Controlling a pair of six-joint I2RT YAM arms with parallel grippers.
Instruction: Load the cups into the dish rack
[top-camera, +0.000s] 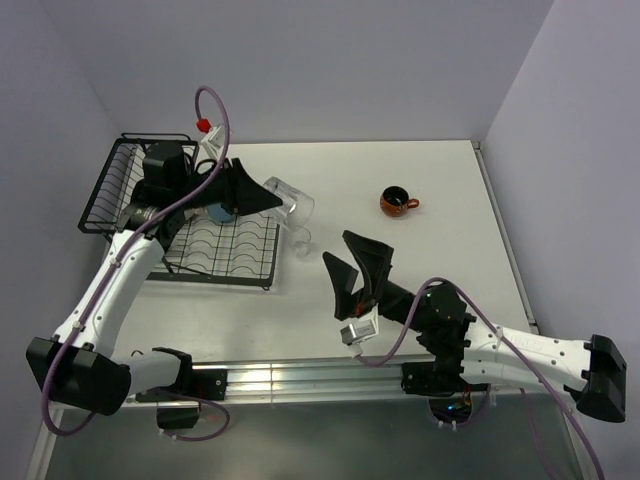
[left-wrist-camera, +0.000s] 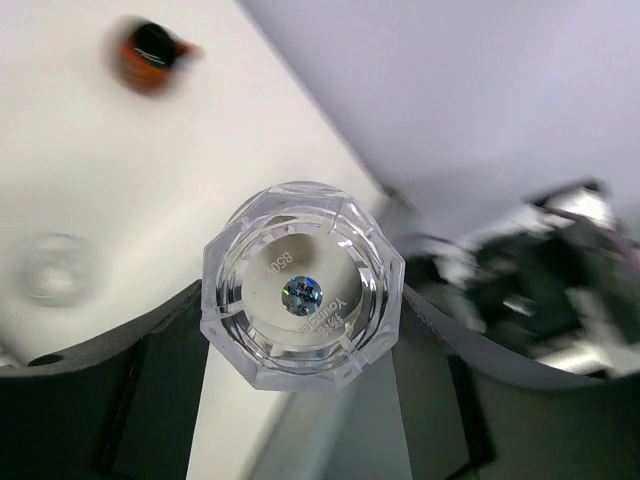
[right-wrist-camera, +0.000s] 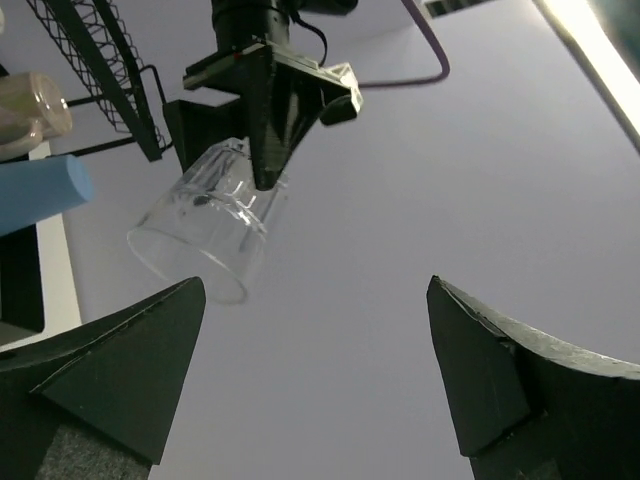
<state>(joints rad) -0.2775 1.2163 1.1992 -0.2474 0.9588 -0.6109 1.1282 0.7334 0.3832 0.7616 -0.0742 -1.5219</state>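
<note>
My left gripper (top-camera: 268, 200) is shut on a clear glass (top-camera: 288, 202), gripped by its base and held tilted in the air over the right edge of the dish rack (top-camera: 222, 250). The left wrist view looks at that glass's base (left-wrist-camera: 300, 285) between the fingers (left-wrist-camera: 160, 370). A second clear glass (top-camera: 300, 241) stands on the table just right of the rack. A blue tumbler (top-camera: 214, 212) lies in the rack. The dark brown-orange cup (top-camera: 398, 202) sits on the table at the far right. My right gripper (top-camera: 336, 245) hangs open and empty, pointing toward the held glass (right-wrist-camera: 205, 235).
The rack's taller basket section (top-camera: 112, 185) is at the far left against the wall. In the right wrist view the blue tumbler (right-wrist-camera: 40, 190) and a pale cup (right-wrist-camera: 30, 105) show at the left edge under the rack wires (right-wrist-camera: 95, 70). Walls close off the table's back and sides.
</note>
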